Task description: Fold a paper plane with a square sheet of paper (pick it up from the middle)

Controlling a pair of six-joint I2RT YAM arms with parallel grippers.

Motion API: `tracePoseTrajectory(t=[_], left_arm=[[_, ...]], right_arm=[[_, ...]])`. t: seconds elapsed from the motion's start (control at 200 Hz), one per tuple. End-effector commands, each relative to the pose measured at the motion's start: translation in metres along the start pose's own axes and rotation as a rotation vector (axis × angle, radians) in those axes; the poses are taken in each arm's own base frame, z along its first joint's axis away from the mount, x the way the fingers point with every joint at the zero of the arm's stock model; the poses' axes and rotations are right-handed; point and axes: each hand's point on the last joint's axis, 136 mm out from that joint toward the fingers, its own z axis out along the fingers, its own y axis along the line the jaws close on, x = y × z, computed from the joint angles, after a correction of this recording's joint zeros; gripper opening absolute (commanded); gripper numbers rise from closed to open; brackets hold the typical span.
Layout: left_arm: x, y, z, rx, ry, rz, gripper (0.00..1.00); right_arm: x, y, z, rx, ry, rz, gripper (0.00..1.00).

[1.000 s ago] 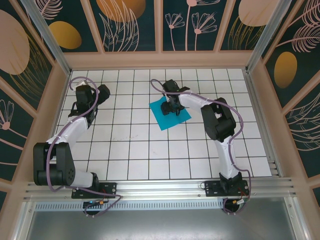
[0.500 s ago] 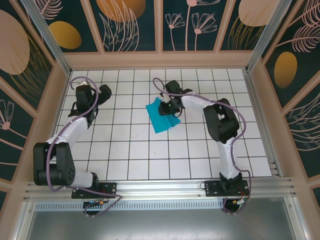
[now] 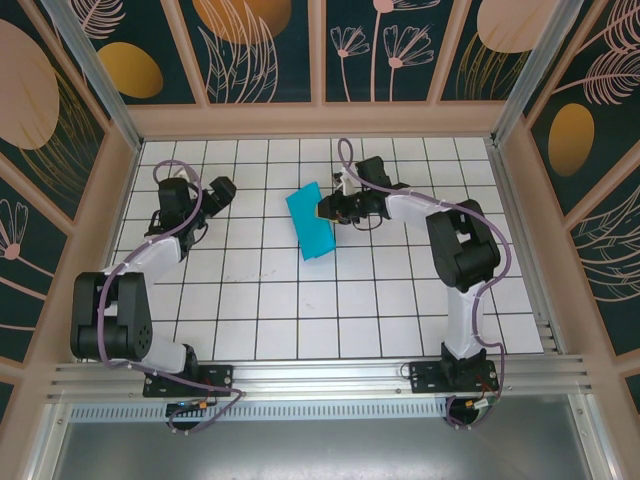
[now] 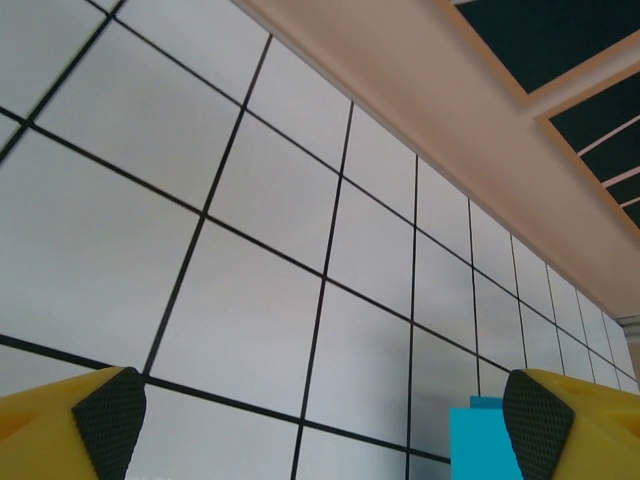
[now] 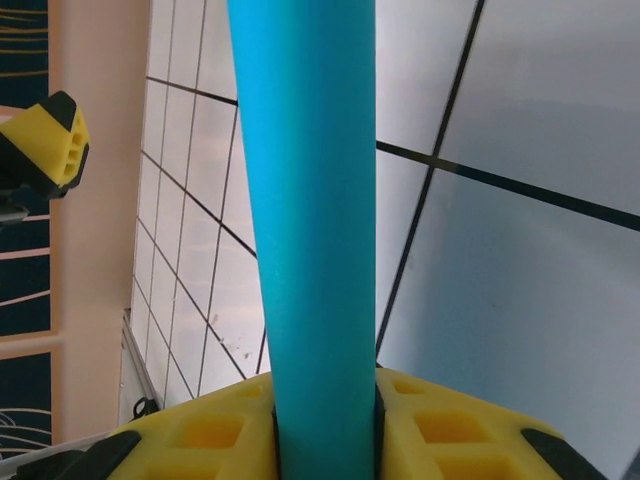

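Paper [image 3: 310, 222] hangs pinched in the right fingers [image 5: 450, 430] over the far middle of the bench [image 3: 300, 300], long axis near-to-far, with the left fingers [image 4: 110, 410] spread empty, well apart to its left.

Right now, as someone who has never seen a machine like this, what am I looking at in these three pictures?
Two white robot arms are bolted at the near edge of a tiled table. One picture looks down from above. The other two come from a small camera on each wrist, so you see that claw's own yellow fingers. The right claw is closed on a teal sheet of paper, which looks bent over. The left claw stands open and holds nothing.
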Motion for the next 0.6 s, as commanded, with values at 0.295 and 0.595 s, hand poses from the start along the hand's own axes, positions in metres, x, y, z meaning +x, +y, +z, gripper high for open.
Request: tracePoseTrajectory(t=[0.295,0.595], left_arm=[[0.017,-0.028,0.014,0.081,0.051,0.015,0.94],[0.040,-0.043,0.024,0.120,0.122,0.016,0.92]], right_arm=[[0.001,-0.076,-0.009,0.406,-0.018,-0.012,0.54],[-0.003,-0.086,-0.023,0.491,-0.054,-0.017,0.63]])
